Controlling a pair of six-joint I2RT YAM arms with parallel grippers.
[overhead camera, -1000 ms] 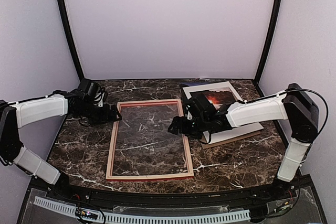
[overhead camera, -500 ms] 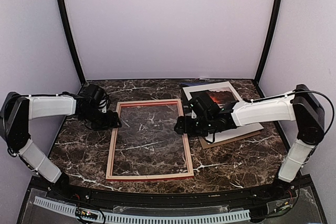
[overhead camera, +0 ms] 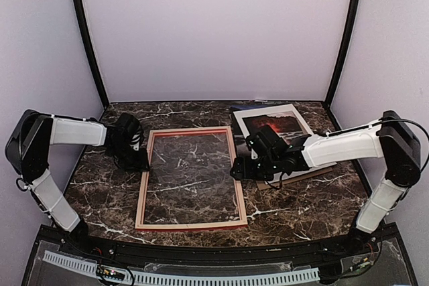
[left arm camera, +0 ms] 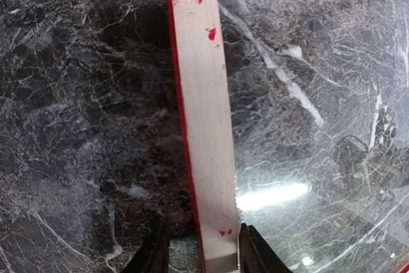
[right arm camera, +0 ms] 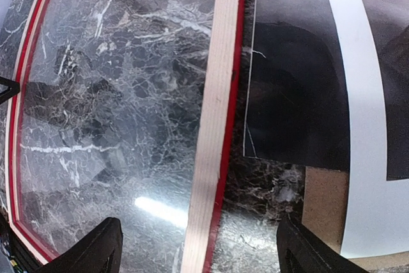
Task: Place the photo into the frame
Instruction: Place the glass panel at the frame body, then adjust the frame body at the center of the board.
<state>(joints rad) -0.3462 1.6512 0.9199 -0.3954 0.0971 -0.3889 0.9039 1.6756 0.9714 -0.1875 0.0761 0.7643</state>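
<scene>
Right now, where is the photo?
Top view: the photo lies right of the frame, under the white mat board, at the table's far right.

Top camera looks down from high behind. Wrist cameras hang close over the same frame [overhead camera: 191,224], probably facing down.

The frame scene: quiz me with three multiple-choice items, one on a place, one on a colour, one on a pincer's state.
1. Where is the photo relative to the frame? A) inside it B) to its right C) beneath it
2. The frame's outer edge is A) blue B) red C) green
3. The right pincer is A) shut on the photo B) raised high C) open astride the frame's right rail
1 B: the photo lies beside the right rail. 2 B: red edges the pale wood. 3 C: its fingers stand wide either side of the rail.
</scene>
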